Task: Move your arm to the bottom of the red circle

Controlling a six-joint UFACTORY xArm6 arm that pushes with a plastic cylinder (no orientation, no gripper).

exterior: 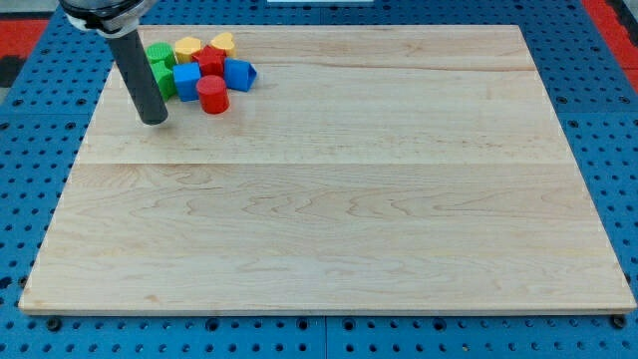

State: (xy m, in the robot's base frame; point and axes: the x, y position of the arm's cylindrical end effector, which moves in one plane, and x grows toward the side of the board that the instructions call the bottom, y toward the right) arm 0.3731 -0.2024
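The red circle (212,94), a short red cylinder, stands on the wooden board (329,199) at the lower edge of a cluster of blocks near the view's top left. My tip (154,120) rests on the board to the left of the red circle and a little below it, less than a block's width clear of the cluster. The dark rod rises from the tip toward the view's top left and covers part of a green block (162,78).
The cluster holds a blue cube (186,81), a blue block (239,74), a red block (209,62), a yellow block (186,48), a yellow heart-like block (223,42) and a green block (158,53). A blue pegboard (598,120) surrounds the board.
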